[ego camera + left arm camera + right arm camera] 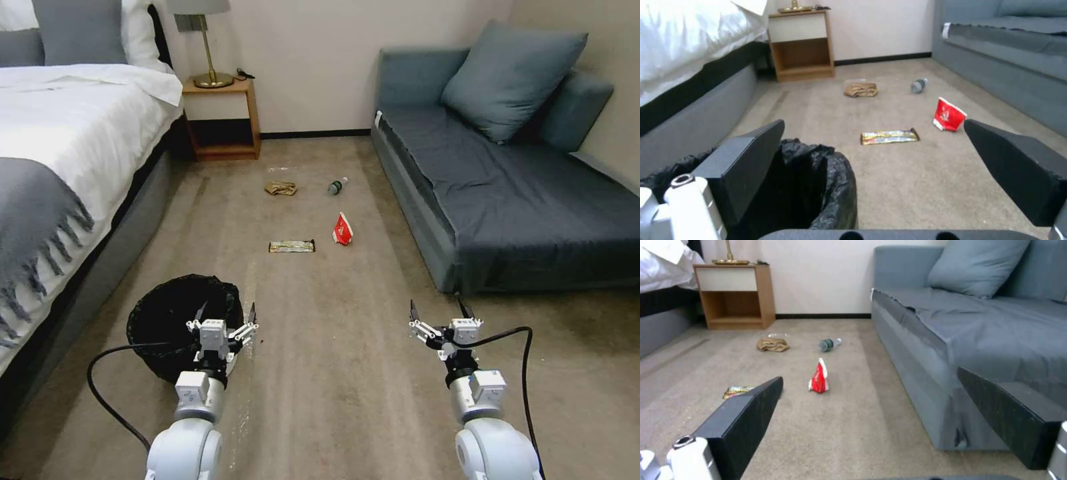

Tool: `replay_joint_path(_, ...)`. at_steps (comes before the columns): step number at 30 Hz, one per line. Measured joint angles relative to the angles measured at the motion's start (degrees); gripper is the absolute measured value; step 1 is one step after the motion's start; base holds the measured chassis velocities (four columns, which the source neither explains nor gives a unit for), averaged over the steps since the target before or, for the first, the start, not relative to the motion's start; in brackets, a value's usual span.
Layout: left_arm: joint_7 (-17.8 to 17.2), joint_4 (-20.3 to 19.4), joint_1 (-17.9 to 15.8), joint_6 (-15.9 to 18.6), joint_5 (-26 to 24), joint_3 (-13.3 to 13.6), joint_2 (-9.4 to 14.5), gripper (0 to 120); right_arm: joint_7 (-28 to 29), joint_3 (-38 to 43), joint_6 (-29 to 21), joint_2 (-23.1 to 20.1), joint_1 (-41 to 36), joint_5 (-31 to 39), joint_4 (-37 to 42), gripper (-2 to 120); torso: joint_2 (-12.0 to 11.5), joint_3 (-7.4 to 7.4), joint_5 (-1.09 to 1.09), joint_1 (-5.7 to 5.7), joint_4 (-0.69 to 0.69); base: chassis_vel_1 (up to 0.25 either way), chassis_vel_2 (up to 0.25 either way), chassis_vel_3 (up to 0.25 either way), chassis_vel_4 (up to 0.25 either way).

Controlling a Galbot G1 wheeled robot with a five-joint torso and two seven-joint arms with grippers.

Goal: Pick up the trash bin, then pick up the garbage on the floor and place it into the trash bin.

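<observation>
Right now left claw [226, 317] hangs wide at the trash bin [160, 320] rim, w/ right claw [441, 312] wide nearby; risk: pinching only loose bag, so bin slips.

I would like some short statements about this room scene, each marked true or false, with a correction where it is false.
1. The left hand is open at the rim of the trash bin. True.
2. The right hand holds the red-and-white packet. False: the right hand is open and empty, and the packet lies on the carpet.
3. The small bottle stands upright. False: it lies on its side.
4. The bar wrapper lies nearer to the robot than the crumpled tan paper. True.
5. The trash bin is beside the sofa. False: it is beside the bed.
</observation>
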Motion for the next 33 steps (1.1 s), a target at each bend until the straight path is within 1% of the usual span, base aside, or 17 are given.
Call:
replay_joint_path(22, 0.00, -0.13, 0.04, 0.08, -0.25, -0.24, -0.03, 100, 0.00, 0.00, -0.12, -0.01, -0.03, 0.13, 0.03, 100, 0.00, 0.00, -0.01, 0.00, 0.00, 0.000, 0.000, 0.000, 0.000)
replay_joint_path(23, -0.54, -1.77, 0.32, 1.09, -1.80, -1.65, -0.21, 95, 0.02, 0.07, -0.73, -0.12, -0.27, 0.84, 0.53, 100, 0.00, 0.00, -0.02, 0.00, 0.00, 0.000, 0.000, 0.000, 0.000)
replay_joint_path(25, -1.85, -5.14, 0.86, 3.02, -4.72, -4.57, -0.54, 91, 0.34, 0.45, -2.79, -0.53, -1.17, 3.32, 2.61, 100, 0.00, 0.00, 0.01, 0.00, 0.00, 0.000, 0.000, 0.000, 0.000)
replay_joint_path(26, -2.35, -6.33, 1.07, 3.78, -5.85, -5.61, -0.67, 88, 0.51, 0.61, -3.69, -0.70, -1.55, 4.39, 3.45, 100, 0.00, 0.00, 0.00, 0.00, 0.00, 0.000, 0.000, 0.000, 0.000)
replay_joint_path(27, -2.35, -6.33, 1.07, 3.78, -5.85, -5.61, -0.67, 88, 0.51, 0.61, -3.69, -0.70, -1.55, 4.39, 3.45, 100, 0.00, 0.00, 0.00, 0.00, 0.00, 0.000, 0.000, 0.000, 0.000)
replay_joint_path(28, -3.68, -9.54, 1.68, 5.83, -8.84, -8.49, -1.01, 83, 0.98, 1.06, -6.20, -1.24, -2.63, 7.29, 5.82, 100, 0.00, 0.00, 0.00, 0.00, 0.00, 0.000, 0.000, 0.000, 0.000)
replay_joint_path(29, -4.79, -12.28, 2.16, 7.44, -11.37, -10.85, -1.30, 84, 1.33, 1.40, -8.10, -1.65, -3.49, 9.56, 7.66, 100, 0.00, 0.00, 0.00, 0.00, 0.00, 0.000, 0.000, 0.000, 0.000)
replay_joint_path(30, -5.99, -15.22, 2.69, 9.29, -14.10, -13.40, -1.63, 88, 1.75, 1.81, -10.40, -2.14, -4.50, 12.26, 9.84, 100, 0.00, 0.00, 0.00, 0.00, 0.00, 0.000, 0.000, 0.000, 0.000)
replay_joint_path(31, -5.99, -15.22, 2.69, 9.29, -14.10, -13.40, -1.63, 88, 1.75, 1.81, -10.40, -2.14, -4.50, 12.26, 9.84, 100, 0.00, 0.00, 0.00, 0.00, 0.00, 0.000, 0.000, 0.000, 0.000)
replay_joint_path(33, -7.47, -18.89, 3.32, 11.49, -17.42, -16.63, -2.03, 90, 2.26, 2.34, -13.32, -2.76, -5.76, 15.72, 12.63, 100, 0.00, 0.00, 0.00, 0.00, 0.00, 0.000, 0.000, 0.000, 0.000)
